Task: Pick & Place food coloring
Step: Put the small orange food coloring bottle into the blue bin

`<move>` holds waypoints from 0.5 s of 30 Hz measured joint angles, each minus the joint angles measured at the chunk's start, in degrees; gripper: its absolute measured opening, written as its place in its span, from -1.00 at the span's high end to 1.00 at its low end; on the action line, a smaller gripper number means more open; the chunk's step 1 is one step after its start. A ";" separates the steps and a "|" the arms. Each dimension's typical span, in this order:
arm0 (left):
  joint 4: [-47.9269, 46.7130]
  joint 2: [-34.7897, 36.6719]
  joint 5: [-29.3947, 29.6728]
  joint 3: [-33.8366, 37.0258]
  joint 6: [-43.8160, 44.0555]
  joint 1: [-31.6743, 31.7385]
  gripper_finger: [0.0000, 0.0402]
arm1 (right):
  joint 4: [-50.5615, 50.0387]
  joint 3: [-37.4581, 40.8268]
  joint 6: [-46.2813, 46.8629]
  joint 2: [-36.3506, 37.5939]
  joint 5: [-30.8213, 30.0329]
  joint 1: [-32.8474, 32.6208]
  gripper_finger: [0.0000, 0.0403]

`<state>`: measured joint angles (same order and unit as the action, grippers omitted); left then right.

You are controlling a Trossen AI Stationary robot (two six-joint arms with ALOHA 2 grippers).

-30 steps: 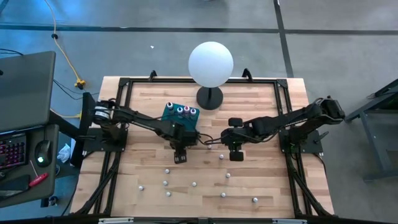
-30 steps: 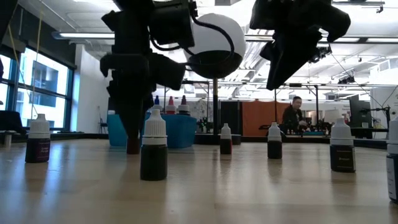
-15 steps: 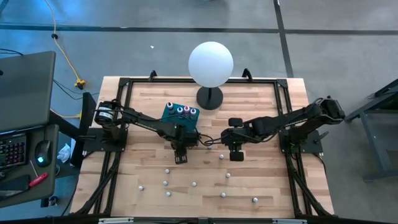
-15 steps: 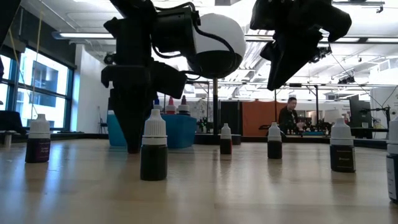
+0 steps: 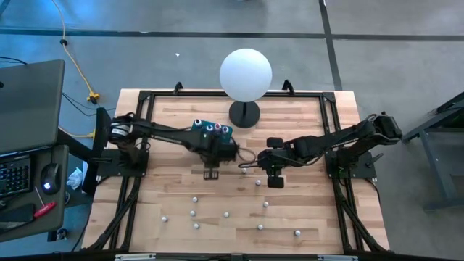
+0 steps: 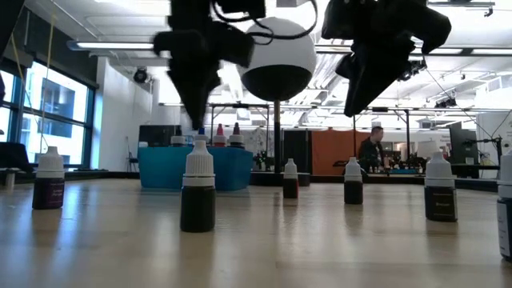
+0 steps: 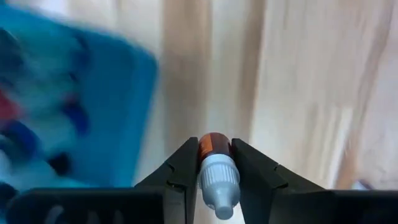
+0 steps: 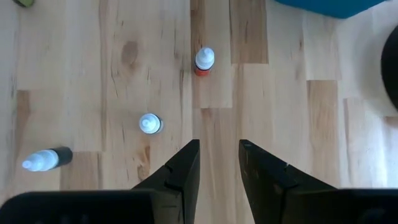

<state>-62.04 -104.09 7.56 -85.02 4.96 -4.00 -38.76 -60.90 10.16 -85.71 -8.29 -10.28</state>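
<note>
Just beside the left gripper (image 5: pixel 212 171), on the side toward the white globe (image 5: pixel 246 75), stands the teal tray (image 5: pixel 199 129), which already has several small bottles in it, and this is most likely the place where the carried bottle should go. The step in hand looks like the carrying one: the left wrist view shows the left gripper closed narrowly on one food coloring bottle (image 7: pixel 215 171), with a dark orange body and a pale cap, held between the two fingers (image 7: pixel 180 169) above bare wood, with the tray edge near it. In the low view the gripper hangs raised above the table, clear of the bottles standing there. The next move probably calls for bringing the bottle over a free spot in the tray, lowering it upright and only then letting it go, without pushing the bottles already inside. The right gripper (image 5: pixel 275 181) waits beside the left one, its fingers apart and holding nothing, above open wood. In front of it stand more loose bottles (image 8: pixel 204 61), all of them standing upright.
</note>
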 joint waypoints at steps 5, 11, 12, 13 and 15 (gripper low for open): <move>3.31 -0.08 -0.79 -1.29 -4.25 6.62 0.63 | -0.35 0.00 2.72 0.00 0.90 -0.26 0.49; 7.35 -0.81 -1.73 -0.45 -9.89 13.59 0.64 | -1.21 0.00 5.89 0.00 -0.46 -1.98 0.49; 8.31 -0.90 -2.40 -0.49 -10.48 14.23 0.64 | -1.18 0.00 5.89 0.00 -0.44 -2.35 0.49; 9.24 -1.30 -2.95 -0.63 -10.89 14.64 0.64 | -1.16 0.00 5.92 0.00 -0.44 -2.70 0.49; 9.20 -1.80 -4.01 -0.45 -11.03 15.16 0.64 | -1.05 0.00 5.92 0.00 -0.44 -3.27 0.49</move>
<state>-52.84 -105.89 3.56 -85.47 -6.08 11.16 -39.81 -60.90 16.08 -85.71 -8.73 -13.55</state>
